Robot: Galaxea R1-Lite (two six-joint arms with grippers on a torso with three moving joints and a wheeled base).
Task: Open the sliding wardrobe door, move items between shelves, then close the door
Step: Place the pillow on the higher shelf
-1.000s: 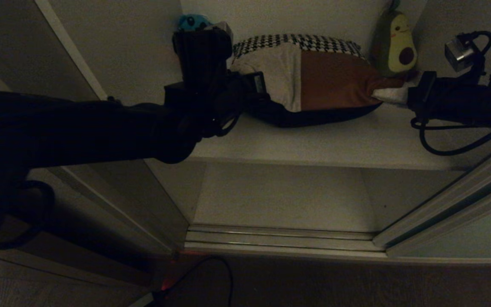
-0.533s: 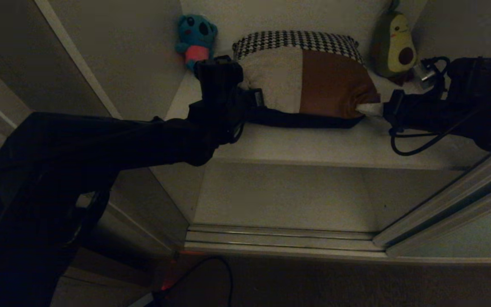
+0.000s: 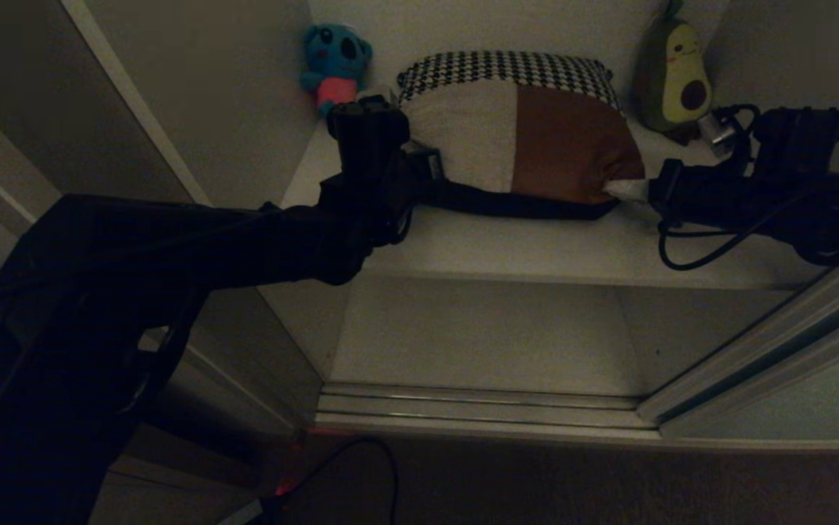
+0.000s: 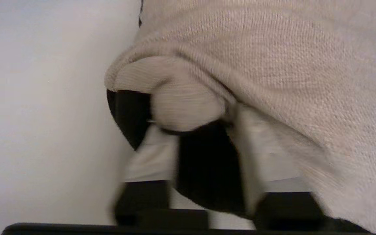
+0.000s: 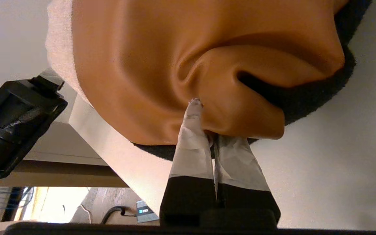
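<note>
Both claws are seen in the head view at the cushion [image 3: 521, 131] on the upper shelf [image 3: 572, 248], between koala plush [image 3: 337, 62] and avocado plush [image 3: 674, 76]. Left wrist view: the left claw [image 4: 204, 153] is parted around the beige corner (blurred). Right wrist view: the right claw [image 5: 212, 130] is clenched on the rust-brown corner. Release and withdrawal are judged next.
</note>
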